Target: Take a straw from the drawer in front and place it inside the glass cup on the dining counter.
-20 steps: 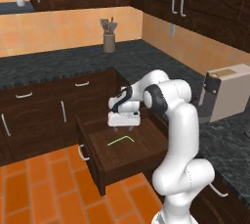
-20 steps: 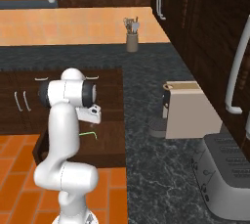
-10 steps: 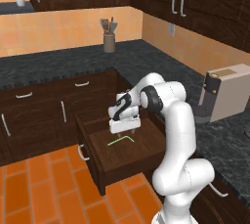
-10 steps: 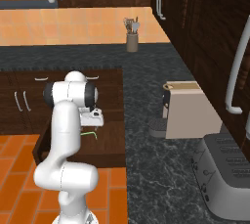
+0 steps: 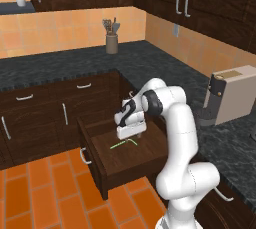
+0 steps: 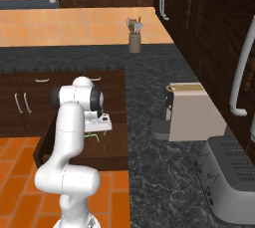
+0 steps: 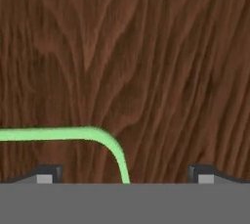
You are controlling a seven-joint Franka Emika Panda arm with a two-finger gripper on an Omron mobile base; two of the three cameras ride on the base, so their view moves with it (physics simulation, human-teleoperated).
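Observation:
The dark wooden drawer (image 5: pixel 131 164) stands pulled out, its curved silver handle (image 5: pixel 84 157) on the front. On its floor lies the thin green straw (image 5: pixel 123 144) with a bent end. My gripper (image 5: pixel 131 135) hangs low inside the drawer right over the straw, open. In the hand view the straw (image 7: pixel 68 133) runs in from the left, bends and passes down between my two fingertips (image 7: pixel 47 173), which stand wide apart on either side of it. From the right base view the gripper (image 6: pixel 97 130) sits just above the straw (image 6: pixel 93 137). The glass cup and dining counter are at the top left of both base views.
Dark speckled granite counter (image 5: pixel 150 65) wraps around the drawer, with a utensil holder (image 5: pixel 111 40) at the back and a beige appliance (image 6: pixel 191 112) to the right. A toaster (image 6: pixel 234 177) stands nearer. Cabinet doors (image 5: pixel 30 118) sit left of the drawer, orange tiles (image 5: pixel 45 193) below.
The gripper has come down into the drawer, closer to the straw, and stays open. The straw has not moved.

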